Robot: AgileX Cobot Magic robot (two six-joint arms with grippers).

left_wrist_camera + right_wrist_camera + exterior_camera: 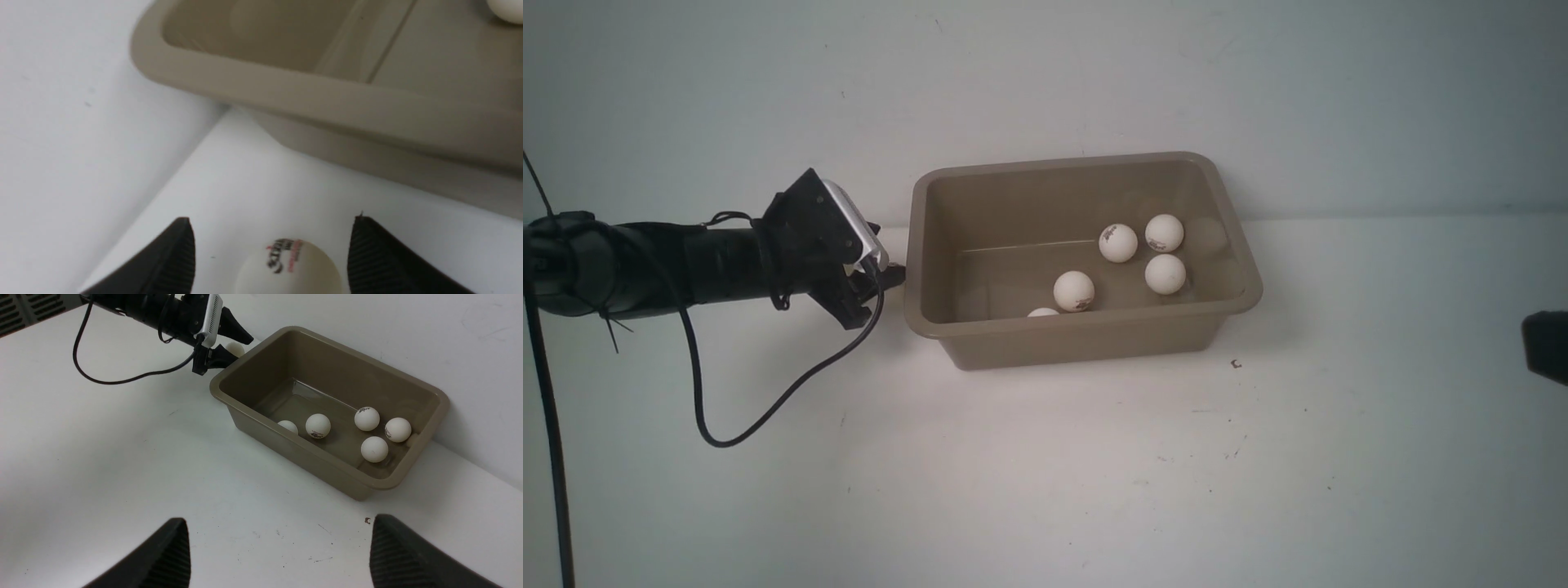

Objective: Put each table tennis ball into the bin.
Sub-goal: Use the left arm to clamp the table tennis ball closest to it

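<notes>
- Table tennis balls are seen in two places: five are contained in the bin [1086, 339] and one is left outside it.
- Inside the bin, three balls [1118, 242] [1164, 233] [1165, 273] are grouped close together toward the right end, and a fourth [1074, 291] is set apart nearer the middle.
- The fifth ball [1043, 312] is half hidden behind the bin's near wall.
- The bin is placed on the white surface [1045, 490], with its far side close to the wall [1045, 82].
- The sixth ball [288, 267] is found just beside the bin's left end, between the fingers of the left pincer [273, 222]. Its logo is turned toward the wrist camera.
- The left pincer is released: its jaws are spread around that ball, and a clear gap is seen on at least one side.
- The left arm is stretched out level toward the bin, and a black cable [768, 408] is looped beneath it.
- The right pincer [278, 522] is released and empty, with jaws spread wide over bare surface, well apart from the bin.
</notes>
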